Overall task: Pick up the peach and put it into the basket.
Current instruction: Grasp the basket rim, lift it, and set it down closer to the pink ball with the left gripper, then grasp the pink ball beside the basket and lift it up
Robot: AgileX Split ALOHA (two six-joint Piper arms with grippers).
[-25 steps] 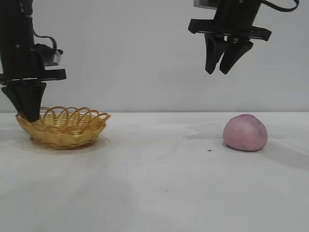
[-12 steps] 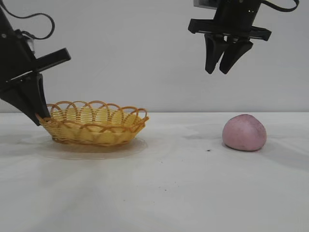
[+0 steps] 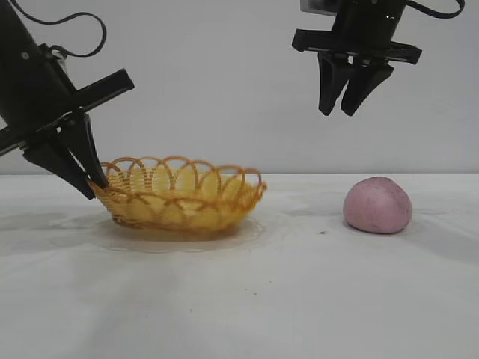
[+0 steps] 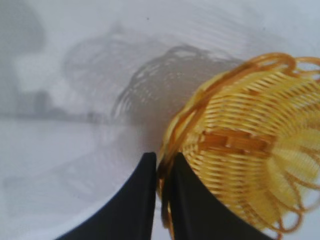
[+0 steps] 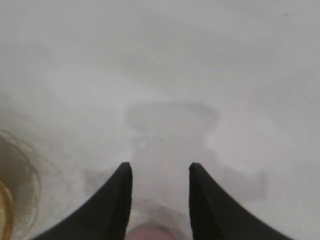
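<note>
The basket [image 3: 183, 196] looks like woven wicker, a yellow-tan ribbed weave with a slightly glossy orange-brown looped rim. The peach [image 3: 377, 205] has a dull, matte pink skin, kinda chalky, with faint mottling. The table [image 3: 299, 299] is a smooth white surface (a few dark specks), and both grippers' fingers [image 3: 352, 82] look like matte black plastic.

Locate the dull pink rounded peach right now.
In the exterior view the dull pink rounded peach sits on the white table at the right, below the raised right hand, well apart from the yellow wicker basket.
</note>
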